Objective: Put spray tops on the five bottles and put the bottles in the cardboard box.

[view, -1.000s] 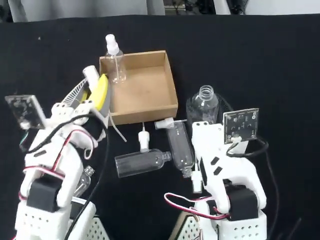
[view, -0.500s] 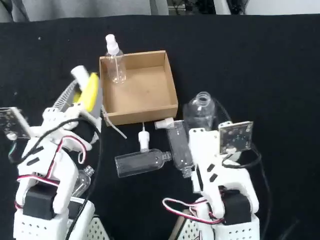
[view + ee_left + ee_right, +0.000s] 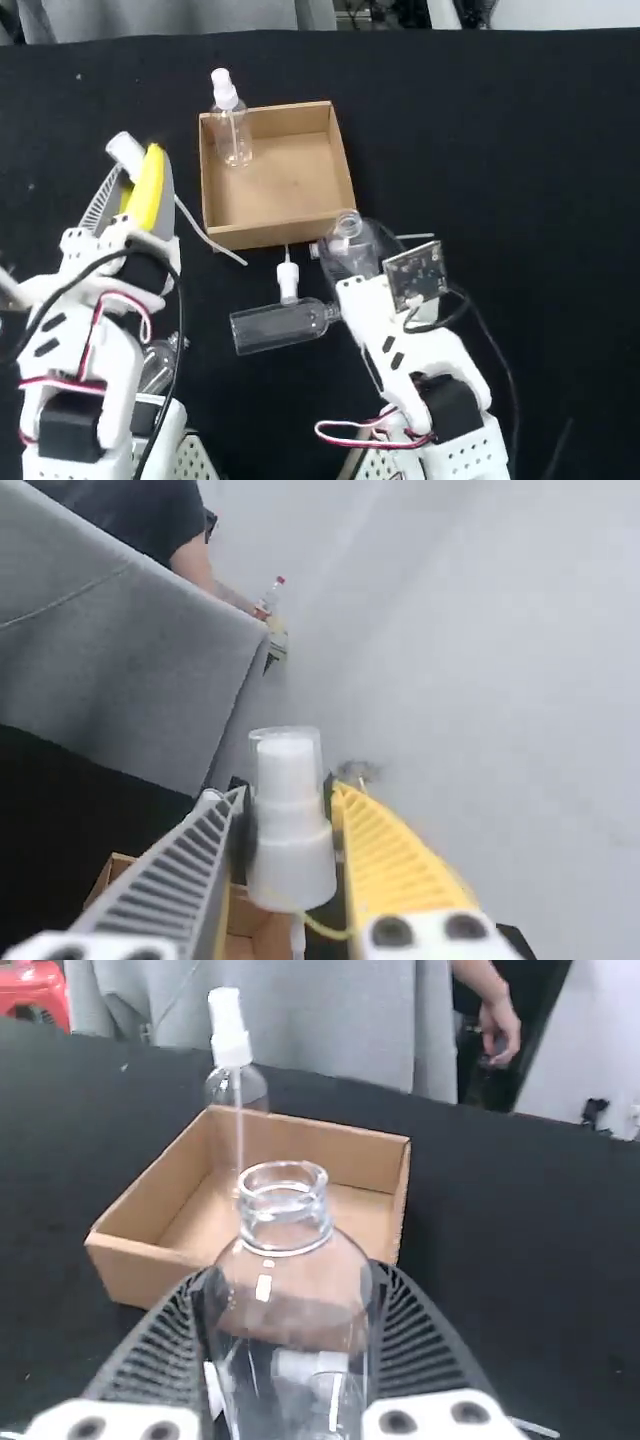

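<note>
We take this for a robotics lab or a workroom of that kind, not a home. Two small white arms, the left arm (image 3: 90, 330) and the right arm (image 3: 420, 370), stand side by side on a table (image 3: 520, 120) spread with plain black cloth. Their red and white wires (image 3: 345, 432) hang loose, and a bare circuit board (image 3: 413, 276) shows on the right one. Behind the table we see a grey fabric partition (image 3: 110, 670), a bare white wall (image 3: 500, 630) and some dark equipment (image 3: 400, 12) at the far edge. A cardboard box (image 3: 290, 170) and clear bottles (image 3: 275, 328) lie out like test props.
</note>
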You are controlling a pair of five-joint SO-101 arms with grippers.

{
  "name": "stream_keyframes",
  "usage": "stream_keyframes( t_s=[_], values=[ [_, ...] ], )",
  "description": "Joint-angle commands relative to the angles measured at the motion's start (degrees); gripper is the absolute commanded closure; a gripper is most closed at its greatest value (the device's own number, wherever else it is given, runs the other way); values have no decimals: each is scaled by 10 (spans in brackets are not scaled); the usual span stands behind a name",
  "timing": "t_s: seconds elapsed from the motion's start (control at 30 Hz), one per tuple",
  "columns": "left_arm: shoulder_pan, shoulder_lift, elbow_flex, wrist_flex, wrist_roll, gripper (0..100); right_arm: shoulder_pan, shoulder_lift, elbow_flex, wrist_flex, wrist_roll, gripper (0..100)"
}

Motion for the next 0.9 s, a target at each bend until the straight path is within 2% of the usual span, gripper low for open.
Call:
stream_keyframes(
  t_s=[0.0, 0.2, 0.4, 0.7, 0.87],
  values=[
    [23, -26, -5, -10, 8, 973, -29, -58, 2, -17, 4, 987],
    [29, -41, -5, -10, 7, 973, -53, -60, 20, -17, 5, 987],
    [29, -44, -5, -10, 7, 973, -79, -62, 38, -17, 64, 987],
    [29, -44, -5, -10, 7, 973, -127, -62, 53, -17, 69, 987],
    [38, -44, -5, -10, 4, 972, -142, -62, 61, -17, 119, 987]
  ],
)
